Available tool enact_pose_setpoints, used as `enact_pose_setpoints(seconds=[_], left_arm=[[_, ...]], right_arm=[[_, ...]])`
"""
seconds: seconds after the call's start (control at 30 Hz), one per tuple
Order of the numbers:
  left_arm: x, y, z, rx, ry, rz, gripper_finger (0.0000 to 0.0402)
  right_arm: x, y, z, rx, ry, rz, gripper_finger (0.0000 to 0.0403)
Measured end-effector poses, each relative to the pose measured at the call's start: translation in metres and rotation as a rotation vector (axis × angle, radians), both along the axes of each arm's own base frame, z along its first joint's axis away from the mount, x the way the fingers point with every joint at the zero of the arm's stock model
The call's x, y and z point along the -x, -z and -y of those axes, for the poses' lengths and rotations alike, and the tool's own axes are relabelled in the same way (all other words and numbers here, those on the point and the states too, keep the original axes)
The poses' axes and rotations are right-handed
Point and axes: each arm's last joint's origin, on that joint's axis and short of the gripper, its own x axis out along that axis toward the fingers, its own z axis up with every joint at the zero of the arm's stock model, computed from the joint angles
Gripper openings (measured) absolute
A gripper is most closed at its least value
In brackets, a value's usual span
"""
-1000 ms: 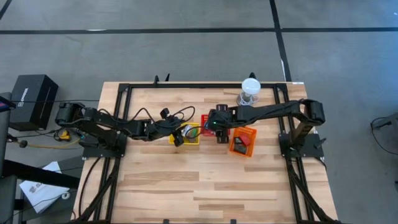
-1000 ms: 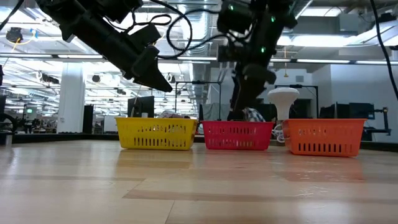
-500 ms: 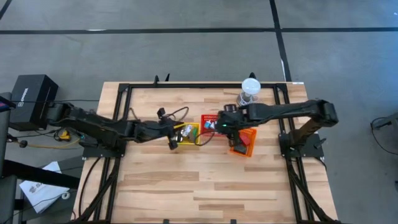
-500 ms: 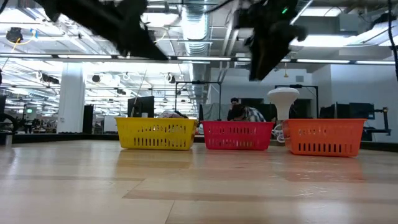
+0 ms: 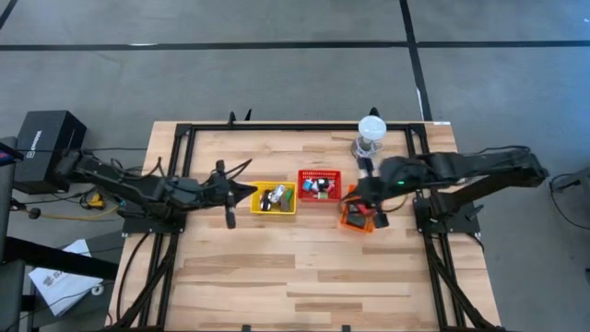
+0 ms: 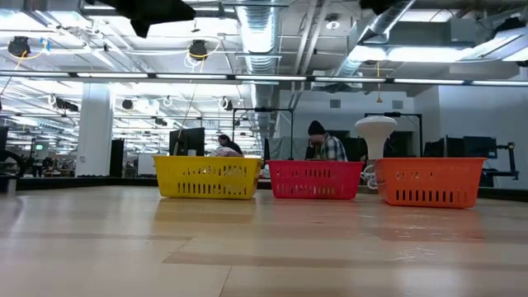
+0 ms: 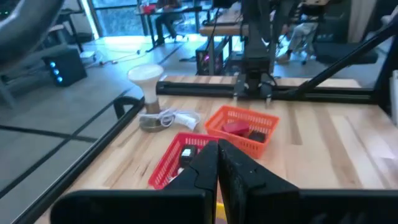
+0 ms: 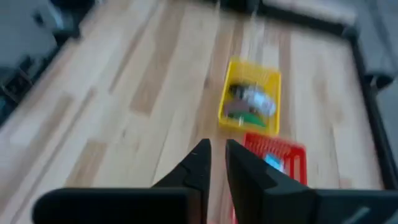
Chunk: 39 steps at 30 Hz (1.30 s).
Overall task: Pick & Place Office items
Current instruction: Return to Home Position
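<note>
Three mesh baskets stand in a row on the wooden table: yellow (image 5: 275, 197), red (image 5: 320, 184) and orange (image 5: 358, 214). Small office items lie in them: white and green ones in the yellow basket (image 8: 249, 99), blue, white and black ones in the red basket, red and black ones in the orange basket (image 7: 239, 129). My left gripper (image 5: 247, 190) is in the air just left of the yellow basket, shut and empty (image 7: 217, 163). My right gripper (image 5: 355, 192) is in the air over the orange basket's left end, its fingers (image 8: 217, 152) together but for a narrow slit, empty.
A white-topped object with a coiled cable (image 5: 371, 135) stands at the far edge behind the orange basket. A black frame (image 5: 304, 124) runs round the table. People sit in the room beyond (image 6: 323, 144). Bare wood lies between the baskets and the near edge.
Both grippers have risen out of the baskets and drawn apart. My left gripper has gone from over the yellow basket toward the table's left edge. My right gripper has gone from the red basket toward the right edge, over the orange basket. Both have risen to the low view's top edge.
</note>
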Motion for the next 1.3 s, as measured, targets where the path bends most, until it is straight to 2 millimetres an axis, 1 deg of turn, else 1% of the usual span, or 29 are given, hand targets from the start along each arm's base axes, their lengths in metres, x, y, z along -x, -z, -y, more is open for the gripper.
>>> enact_pose_setpoints(seconds=[0.07, 0.13, 0.27, 0.4, 0.5, 0.63, 0.73, 0.83, 0.9, 1.0, 1.17, 1.27, 1.3], left_arm=[[0.005, 0.002, 0.001, -0.001, 0.004, 0.012, 0.0003], [0.011, 0.011, -0.002, -0.014, -0.032, 0.0, 0.0003], [0.025, 0.025, -0.009, -0.032, -0.159, 0.018, 0.0003], [0.036, 0.038, -0.013, -0.036, -0.188, 0.061, 0.0003], [0.043, 0.046, -0.015, -0.02, -0.189, 0.11, 0.0003], [0.051, 0.055, -0.017, -0.027, -0.19, 0.132, 0.0003], [0.054, 0.062, -0.018, -0.028, -0.188, 0.138, 0.0003], [0.056, 0.066, -0.019, -0.044, -0.187, 0.135, 0.0004], [0.056, 0.067, -0.019, -0.076, -0.184, 0.13, 0.0003], [0.056, 0.065, -0.019, -0.093, -0.184, 0.178, 0.0004], [0.059, 0.068, -0.02, -0.121, -0.187, 0.231, 0.0003], [0.06, 0.071, -0.02, -0.129, -0.187, 0.255, 0.0003], [0.061, 0.071, -0.02, -0.133, -0.183, 0.268, 0.0003]], right_arm=[[0.013, 0.003, 0.0, -0.009, -0.014, 0.101, 0.0031], [0.023, 0.005, 0.002, -0.022, -0.012, 0.229, 0.0022], [0.046, 0.017, 0.009, -0.034, 0.009, 0.34, 0.0006], [0.067, 0.034, 0.015, -0.057, 0.041, 0.364, 0.0001], [0.078, 0.055, 0.018, -0.063, 0.061, 0.353, 0.0001], [0.088, 0.082, 0.022, -0.096, 0.104, 0.394, 0.0], [0.105, 0.092, 0.025, -0.132, 0.13, 0.464, 0.0001], [0.117, 0.102, 0.026, -0.165, 0.145, 0.516, 0.0001], [0.123, 0.107, 0.026, -0.173, 0.138, 0.55, 0.0001], [0.134, 0.113, 0.025, -0.183, 0.122, 0.615, 0.0001], [0.144, 0.129, 0.026, -0.191, 0.112, 0.683, 0.0001], [0.141, 0.14, 0.025, -0.184, 0.114, 0.653, 0.0001], [0.14, 0.141, 0.026, -0.179, 0.119, 0.65, 0.0001]])
